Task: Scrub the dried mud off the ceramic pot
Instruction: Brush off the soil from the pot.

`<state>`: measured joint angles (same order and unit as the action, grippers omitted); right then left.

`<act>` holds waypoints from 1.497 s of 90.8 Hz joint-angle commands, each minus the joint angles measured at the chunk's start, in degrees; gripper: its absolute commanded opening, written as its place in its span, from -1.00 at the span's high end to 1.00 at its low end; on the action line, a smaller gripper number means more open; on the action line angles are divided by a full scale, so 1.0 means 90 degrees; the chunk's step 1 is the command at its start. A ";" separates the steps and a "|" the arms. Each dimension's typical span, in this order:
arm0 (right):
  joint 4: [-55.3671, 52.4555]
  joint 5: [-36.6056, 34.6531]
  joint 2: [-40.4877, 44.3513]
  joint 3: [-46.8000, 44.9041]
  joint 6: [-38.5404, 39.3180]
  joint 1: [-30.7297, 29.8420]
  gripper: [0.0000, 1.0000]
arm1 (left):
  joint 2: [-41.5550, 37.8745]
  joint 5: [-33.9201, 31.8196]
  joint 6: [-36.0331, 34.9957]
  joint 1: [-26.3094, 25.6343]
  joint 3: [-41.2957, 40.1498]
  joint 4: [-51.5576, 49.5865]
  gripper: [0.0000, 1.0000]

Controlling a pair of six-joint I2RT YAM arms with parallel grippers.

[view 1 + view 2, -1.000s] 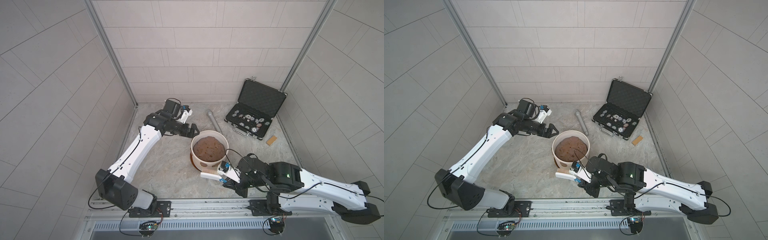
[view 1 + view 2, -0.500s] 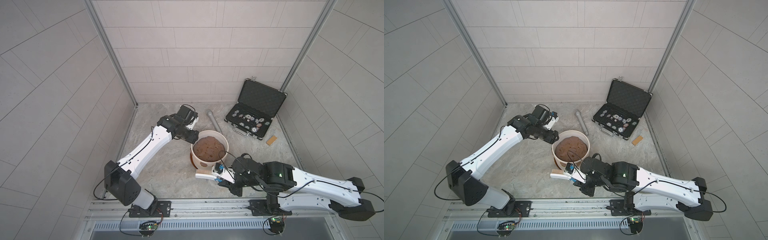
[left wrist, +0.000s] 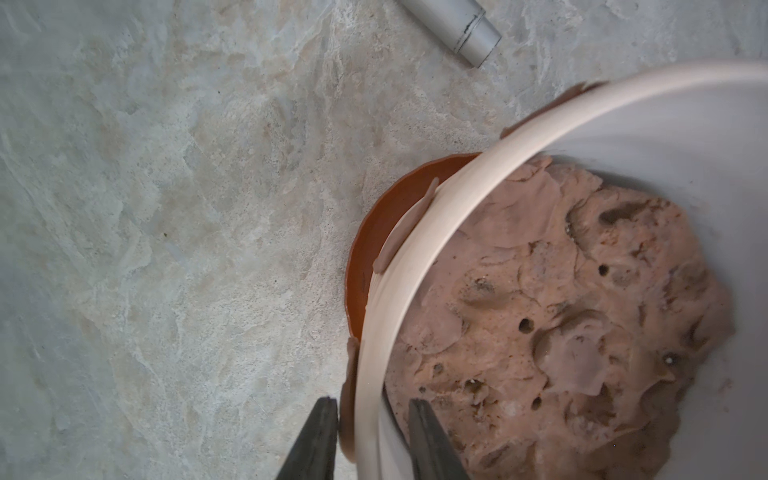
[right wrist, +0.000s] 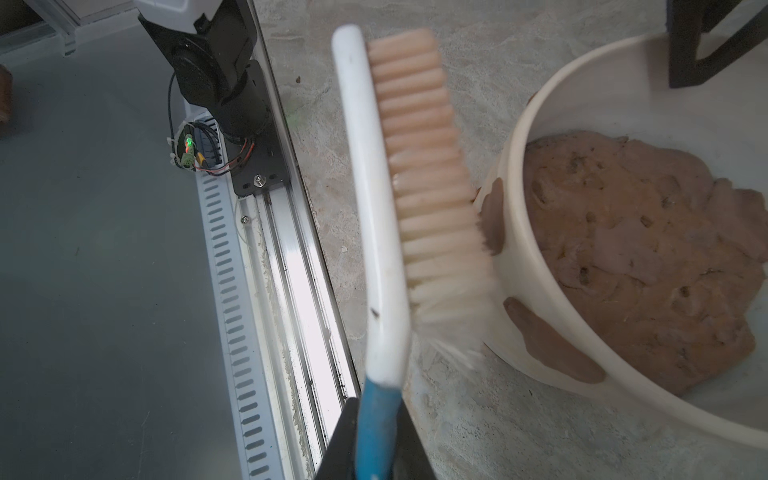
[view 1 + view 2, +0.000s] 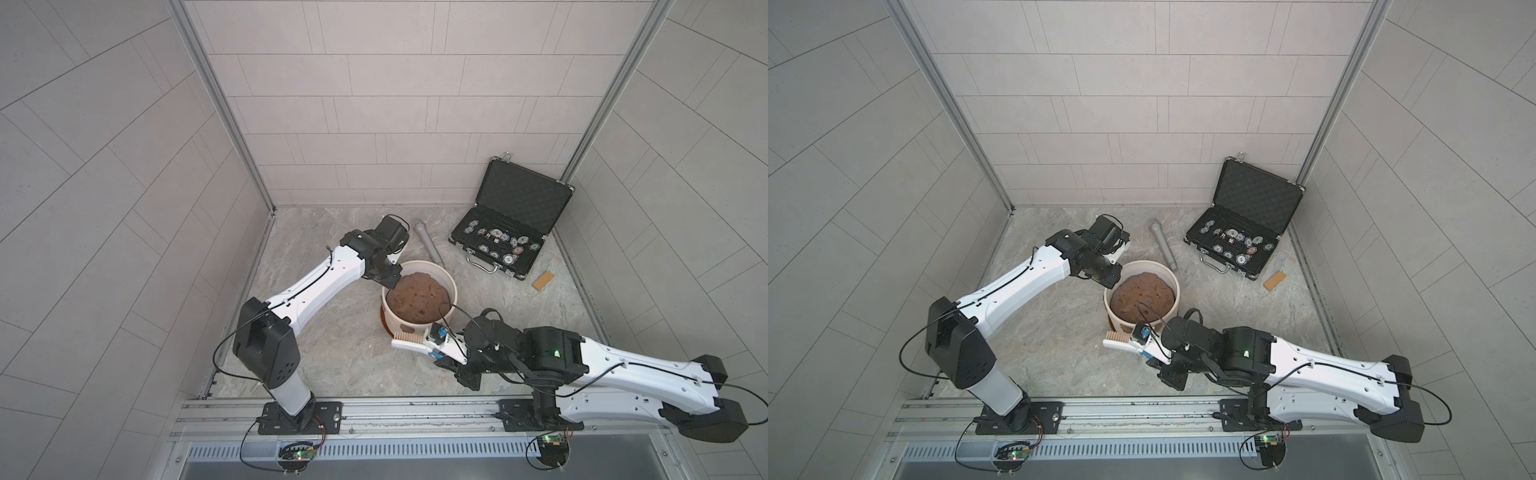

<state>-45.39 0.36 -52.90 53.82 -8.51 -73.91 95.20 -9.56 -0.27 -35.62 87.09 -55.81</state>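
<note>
Ceramic pot (image 5: pixel 401 321) stands on its brown saucer (image 3: pixel 374 232), heaped with a lumpy soil mound (image 3: pixel 561 332). Dried mud (image 4: pixel 492 220) shows as flat reddish-brown patches on the outer wall: 2 on the pot's side nearest the arm bases, seen by the right wrist camera, and more under the rim on the pot's left side, seen by the left wrist camera.

Right gripper (image 4: pixel 376 415) is clamped on the blue handle of a white brush (image 4: pixel 374 187). The brush lies just outside the pot's near wall, its long axis running along that wall rather than pointing at it, bristles turned toward the pot. Bristle tips seem to touch 1 near-side patch; the 2nd sits further toward the handle, beside splayed, blurred bristles.

Left gripper (image 3: pixel 370 409) straddles the pot's rim on its far-left side, 1 finger outside against a mud patch, 1 inside above the soil. Whether the jaws pinch the wall or merely bracket it, I cannot tell.

By my reading, the coming stroke turns on the brush being held parallel to the wall and sliding along its own length, pressed toward the pot. The right arm is nearer those 2 patches, while the left looks placed to steady the pot against that push. Patches on the pot's left side would need the brush brought round
</note>
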 commanded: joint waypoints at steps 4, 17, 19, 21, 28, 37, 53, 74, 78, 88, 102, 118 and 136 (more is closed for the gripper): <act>0.0251 -0.0194 0.0181 -0.0044 -0.0325 -0.0015 1.00 | 0.0020 -0.0400 -0.0032 -0.0044 0.0284 -0.0015 0.68; 0.0149 -0.0373 -0.0173 -0.0061 -0.0661 -0.0006 1.00 | 0.0018 -0.0358 -0.0179 -0.0056 0.0304 0.0110 0.83; 0.0155 -0.0433 -0.0232 -0.0062 -0.0730 -0.0004 1.00 | 0.0028 -0.0316 -0.0205 -0.0061 0.0304 0.0120 0.89; 0.0171 -0.0475 -0.0281 -0.0057 -0.0791 -0.0004 1.00 | 0.0038 -0.0295 -0.0243 -0.0065 0.0304 0.0130 0.90; 0.0261 -0.0466 -0.0425 -0.0053 -0.0948 0.0012 1.00 | 0.0056 -0.0152 -0.0436 -0.0073 0.0295 0.0172 0.97; 0.0267 -0.0589 -0.0507 -0.0082 -0.1187 0.0033 1.00 | 0.0027 -0.0032 -0.0790 -0.0076 0.0287 0.0211 1.00; 0.0236 -0.0626 -0.0367 -0.0340 -0.1499 0.0186 1.00 | -0.0088 0.0213 -0.1245 -0.0076 0.0170 0.0285 1.00; 0.0563 -0.0110 -0.0424 -0.0416 -0.1502 0.0366 1.00 | 0.0002 0.0457 -0.1277 -0.0075 0.0311 0.0121 0.98; 0.0650 -0.0053 -0.0444 -0.0414 -0.1500 0.0361 1.00 | 0.0000 0.0513 -0.1248 -0.0076 0.0321 0.0113 0.95; 0.0905 0.0045 -0.0455 -0.0418 -0.1641 0.0361 1.00 | -0.0025 0.0616 -0.1196 -0.0071 0.0305 0.0081 0.93; 0.1094 0.0044 -0.0711 -0.0443 -0.1799 0.0361 1.00 | -0.0013 0.0492 -0.1107 -0.0057 0.0275 0.0068 0.92; 0.1244 -0.0047 -0.0912 -0.0576 -0.2020 0.0361 1.00 | -0.0063 0.0464 -0.1083 -0.0056 0.0229 0.0072 0.92; 0.1204 -0.0023 -0.0470 -0.0920 -0.2410 0.0863 1.00 | -0.0127 0.0493 -0.1073 -0.0056 0.0142 0.0095 0.92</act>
<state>-35.18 1.54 -59.86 46.85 -26.59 -69.47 95.35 -8.60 -8.29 -35.64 87.94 -54.78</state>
